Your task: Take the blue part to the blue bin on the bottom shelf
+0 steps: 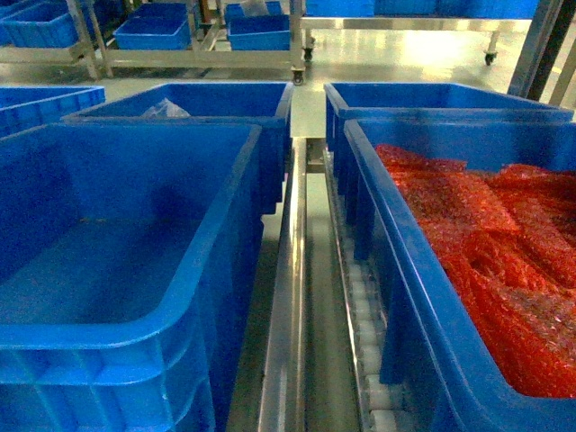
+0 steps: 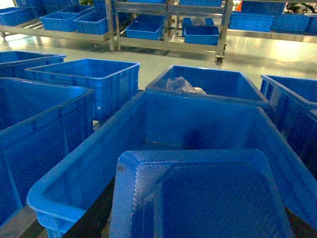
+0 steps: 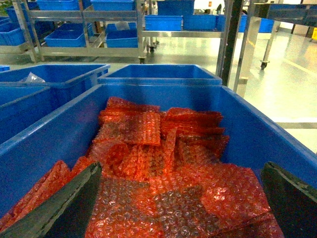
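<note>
The blue part [image 2: 198,193], dark blue with a fine gridded surface, fills the bottom of the left wrist view. It sits where my left gripper [image 2: 198,220] has its jaws; the dark fingers show on either side of it. It hangs over the near end of the empty blue bin [image 2: 54,196], which is the big left crate [image 1: 135,337] in the head view. The bottom shelf shows as a steel rail [image 1: 288,297] and white rollers [image 1: 364,306] between the crates. My right gripper [image 3: 183,208] is open above red bubble-wrap packets [image 3: 148,163]. Neither gripper appears in the head view.
A second blue crate [image 1: 423,297] holding the red packets stands on the right. Behind the blue bin is a crate [image 2: 208,84] with a clear plastic bag [image 2: 183,85]. More blue crates [image 2: 94,79] stand to the left. Wheeled steel racks [image 1: 207,54] with crates line the far floor.
</note>
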### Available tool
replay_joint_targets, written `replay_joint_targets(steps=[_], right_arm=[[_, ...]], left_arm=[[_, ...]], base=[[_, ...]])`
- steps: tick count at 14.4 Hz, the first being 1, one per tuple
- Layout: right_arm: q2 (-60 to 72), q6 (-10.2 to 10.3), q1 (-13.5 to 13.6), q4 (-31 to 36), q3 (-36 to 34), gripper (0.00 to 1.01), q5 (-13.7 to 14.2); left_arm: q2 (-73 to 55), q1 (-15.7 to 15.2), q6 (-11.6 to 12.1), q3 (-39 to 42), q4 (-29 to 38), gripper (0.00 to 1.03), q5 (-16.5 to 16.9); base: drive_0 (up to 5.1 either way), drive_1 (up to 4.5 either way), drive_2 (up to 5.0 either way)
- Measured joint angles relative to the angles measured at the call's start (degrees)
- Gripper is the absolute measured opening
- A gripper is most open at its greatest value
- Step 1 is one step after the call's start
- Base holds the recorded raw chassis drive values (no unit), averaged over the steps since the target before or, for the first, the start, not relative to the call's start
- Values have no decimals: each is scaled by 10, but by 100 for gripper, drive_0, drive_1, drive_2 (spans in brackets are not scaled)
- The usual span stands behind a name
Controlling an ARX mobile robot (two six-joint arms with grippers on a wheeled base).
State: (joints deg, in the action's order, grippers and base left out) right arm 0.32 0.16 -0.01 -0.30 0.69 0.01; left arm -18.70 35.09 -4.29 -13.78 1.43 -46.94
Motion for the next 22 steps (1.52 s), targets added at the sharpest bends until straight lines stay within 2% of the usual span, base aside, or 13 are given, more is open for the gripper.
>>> replay_joint_targets(steps=[11,13,14,16,17,18,19,21,22], right_arm=[[0,0,0,0,0,98,0],[0,0,0,0,0,98,0],[0,0,0,0,0,98,0],[0,0,0,0,0,98,0],[0,0,0,0,0,98,0],[0,0,0,0,0,98,0],[0,0,0,0,0,98,0],[0,0,0,0,0,98,0],[0,0,0,0,0,98,0]], left_arm=[[0,0,0,0,-1,43,0],[-22,-14,5,-5,18,43,70],[-68,-39,5,-21,51,43,117],[-226,-112,-2,-86,162,43,259],[-314,-149,-20,-127,201,45,334],[-399,-176,-43,-173,181,59,384],[-457,-181,-57,-181,172,71,390],[-459,-177,-64,-166,172,95,396],[-448,-177,-65,-172,176,99,395]], base=[[0,0,0],[0,0,0],[0,0,0],[0,0,0],[0,0,0],[0,0,0],[0,0,0],[0,0,0],[0,0,0]])
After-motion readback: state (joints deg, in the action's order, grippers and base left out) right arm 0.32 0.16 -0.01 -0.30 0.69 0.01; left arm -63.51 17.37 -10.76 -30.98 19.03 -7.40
